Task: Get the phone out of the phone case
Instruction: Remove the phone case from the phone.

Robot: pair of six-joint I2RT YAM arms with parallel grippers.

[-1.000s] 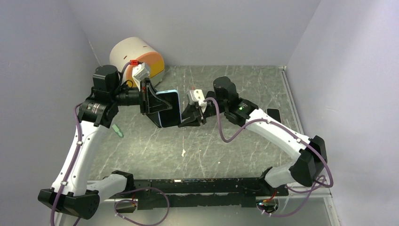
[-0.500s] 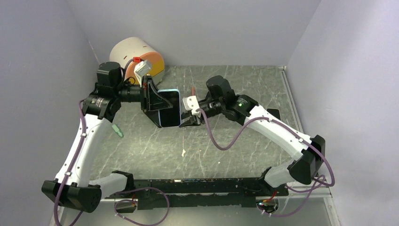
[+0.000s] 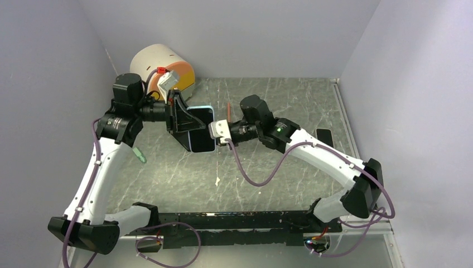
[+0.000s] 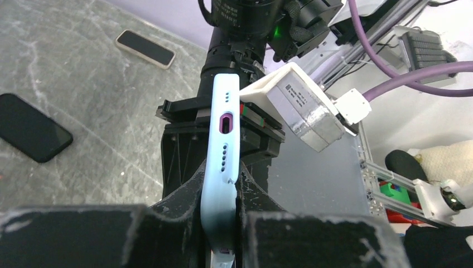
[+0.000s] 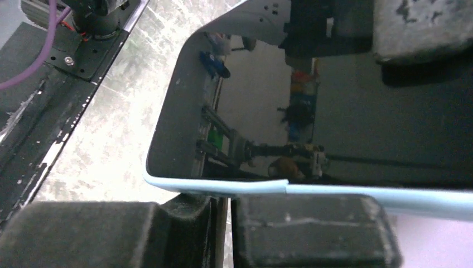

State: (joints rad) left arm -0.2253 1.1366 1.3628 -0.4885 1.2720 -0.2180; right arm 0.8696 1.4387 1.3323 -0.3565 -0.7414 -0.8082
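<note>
overhead: soft even light from above, I only get faint shadows on the table (image 3: 268,167).
left wrist: crisp mid-frame, left gripper (image 4: 220,195) mushy up close, top right blown out.
right wrist: dim; phone (image 5: 362,123) screen mirrors clutter, table's near edge glares.

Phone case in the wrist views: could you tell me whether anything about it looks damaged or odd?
Yes: the light-blue phone case shows a small step in its rim just above the right gripper, possibly a lifted lip.

right claw (image 3: 217,139) turned almost in place, now at the right edge of the phone case (image 3: 203,128)
</note>
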